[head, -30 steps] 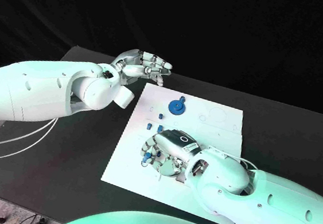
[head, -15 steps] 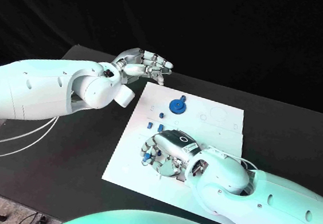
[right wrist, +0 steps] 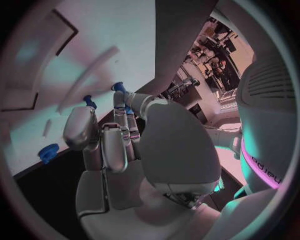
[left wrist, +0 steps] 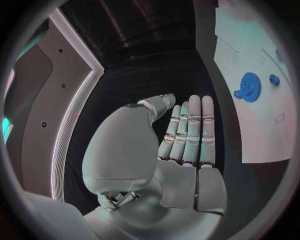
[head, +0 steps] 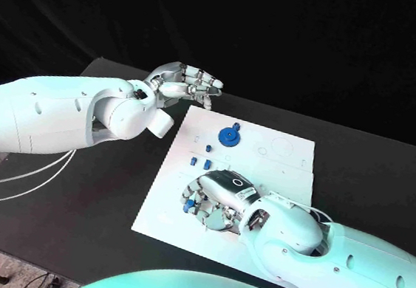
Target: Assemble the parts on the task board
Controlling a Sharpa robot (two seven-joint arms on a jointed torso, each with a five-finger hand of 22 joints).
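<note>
Silver right hand point(head: 218, 197) curls over small blue parts point(head: 188, 204) on white task board point(head: 269, 171), grasp unclear; left hand point(head: 186, 83) parked empty at board's 11 o'clock, fingers loosely apart, clearing workspace.

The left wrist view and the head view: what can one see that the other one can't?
Only the left wrist view shows the left hand's flat palm side, fingers straight and side by side, holding nothing. Only the head view shows the right hand held well above the task board and its small blue parts. Both show the white board and the blue gear.
</note>
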